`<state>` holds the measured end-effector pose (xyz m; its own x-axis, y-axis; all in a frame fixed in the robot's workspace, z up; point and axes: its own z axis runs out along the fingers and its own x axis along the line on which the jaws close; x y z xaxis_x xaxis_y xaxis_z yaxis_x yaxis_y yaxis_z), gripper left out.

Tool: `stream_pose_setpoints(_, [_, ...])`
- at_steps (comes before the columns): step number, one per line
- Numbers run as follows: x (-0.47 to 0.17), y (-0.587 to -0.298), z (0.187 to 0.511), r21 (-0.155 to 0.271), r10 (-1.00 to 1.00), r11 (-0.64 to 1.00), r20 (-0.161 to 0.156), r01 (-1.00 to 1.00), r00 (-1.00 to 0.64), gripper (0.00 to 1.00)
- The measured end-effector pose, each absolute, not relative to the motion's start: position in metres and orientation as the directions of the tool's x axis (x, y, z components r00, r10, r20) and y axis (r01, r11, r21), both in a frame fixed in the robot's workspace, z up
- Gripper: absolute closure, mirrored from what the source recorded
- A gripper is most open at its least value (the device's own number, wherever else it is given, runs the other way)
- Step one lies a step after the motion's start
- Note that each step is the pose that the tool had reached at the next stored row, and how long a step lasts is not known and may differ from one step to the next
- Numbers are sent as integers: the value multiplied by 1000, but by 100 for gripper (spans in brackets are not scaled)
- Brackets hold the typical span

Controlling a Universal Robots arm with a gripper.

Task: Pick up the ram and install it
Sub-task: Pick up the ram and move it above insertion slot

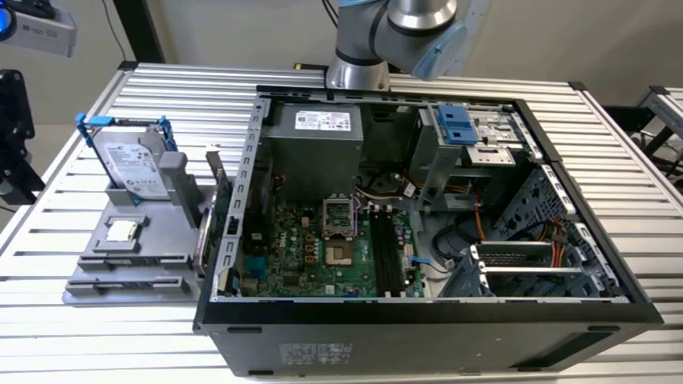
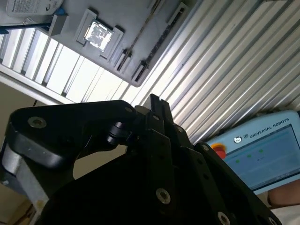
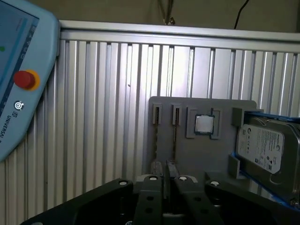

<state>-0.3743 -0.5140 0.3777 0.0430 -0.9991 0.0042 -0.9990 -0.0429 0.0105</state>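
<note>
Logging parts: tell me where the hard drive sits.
At the exterior view's left, the hard drive stands on edge on the gray holder, beside the square chip, outside the case.

Even light — glare on table slats (image 2: pixel 79 75)

We think this is a robot lab or a workshop where computers get put together. The big silver table of ribbed metal bars (image 1: pixel 96 328) is not a home table. On it lies an open black metal computer case (image 1: pixel 427 332) with its green circuit board (image 1: pixel 309 256) showing. Behind it stands a silver and light blue robot arm (image 1: pixel 363 48). Its black metal gripper (image 3: pixel 166 166) shows in both wrist views. A light blue control tablet with a red button (image 3: pixel 18 79) sits beside the table. A grey plastic parts holder (image 1: pixel 128 264) keeps a silver hard drive in a blue frame (image 1: pixel 133 164). The grey box (image 1: pixel 37 28) in a far corner may be a camera, but we cannot tell.
</note>
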Motion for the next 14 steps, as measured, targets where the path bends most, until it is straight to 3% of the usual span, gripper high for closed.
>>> stream_pose_setpoints(14, [-374, -514, 378, 10, -999, -44, 4, -999, 44, 0])
